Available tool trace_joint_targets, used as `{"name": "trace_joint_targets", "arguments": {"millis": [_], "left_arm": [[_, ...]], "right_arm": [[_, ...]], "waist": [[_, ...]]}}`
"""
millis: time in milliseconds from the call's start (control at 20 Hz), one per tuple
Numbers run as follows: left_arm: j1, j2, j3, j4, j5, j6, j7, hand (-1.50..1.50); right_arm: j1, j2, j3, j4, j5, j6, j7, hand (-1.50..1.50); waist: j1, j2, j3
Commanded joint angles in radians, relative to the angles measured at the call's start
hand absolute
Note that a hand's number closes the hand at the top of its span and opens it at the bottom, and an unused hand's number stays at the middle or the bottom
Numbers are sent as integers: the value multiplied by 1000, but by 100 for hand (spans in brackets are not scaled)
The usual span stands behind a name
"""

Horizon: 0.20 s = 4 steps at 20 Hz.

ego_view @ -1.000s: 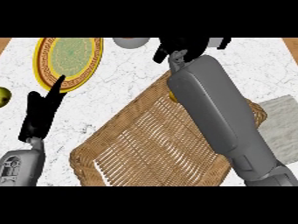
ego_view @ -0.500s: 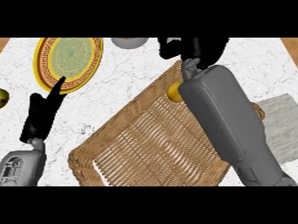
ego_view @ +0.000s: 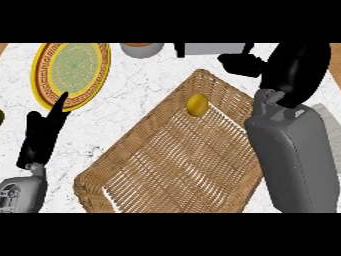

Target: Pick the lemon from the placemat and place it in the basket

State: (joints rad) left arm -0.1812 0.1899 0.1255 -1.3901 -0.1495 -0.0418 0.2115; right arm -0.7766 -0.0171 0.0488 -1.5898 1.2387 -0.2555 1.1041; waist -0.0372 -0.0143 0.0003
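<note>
Lemon: 1, lying inside the wicker basket near its far end, untouched. Right hand: above the basket's far corner, fingers relaxed, holding nothing. Left hand: beside the plate, fingers straight, together.

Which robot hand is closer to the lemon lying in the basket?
Right. The right robot hand is just beyond the basket's far edge, up and right of the lemon. The left robot hand rests outside the basket, far off to the lemon's left by the plate.
</note>
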Motion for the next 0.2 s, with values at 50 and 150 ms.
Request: {"name": "trace_joint_targets", "arguments": {"millis": [50, 150], "left_arm": [[-23, -1, 10, 9, 1, 12, 18, 0], [-18, -5, -7, 6, -5, 1, -2, 0]], "right_arm": [[247, -6, -7, -346, -21, 115, 91, -150], [334, -16, -15, -474, -32, 140, 78, -150]], "waist": [[-17, -2, 0], [-2, 4, 0]]}}
